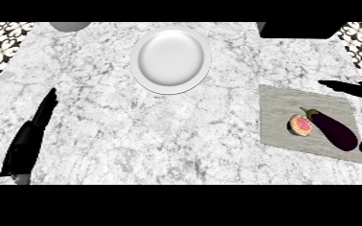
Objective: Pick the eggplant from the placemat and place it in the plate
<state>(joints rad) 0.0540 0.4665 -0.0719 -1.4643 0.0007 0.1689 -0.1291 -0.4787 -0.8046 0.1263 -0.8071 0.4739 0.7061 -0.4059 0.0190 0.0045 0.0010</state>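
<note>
Presently the eggplant (333, 129) is lying on the placemat (283, 106) at 4 o'clock, touching a halved fruit (301, 125); reaching could be knocking it. Right hand (342, 86) state indiscernible; plate (170, 57) waiting at 12.

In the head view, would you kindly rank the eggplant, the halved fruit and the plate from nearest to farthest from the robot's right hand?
From the right hand, at the right edge:
1. Eggplant, on the placemat, right side.
2. Halved fruit, just left of the eggplant.
3. Plate, far across, upper centre.
</note>
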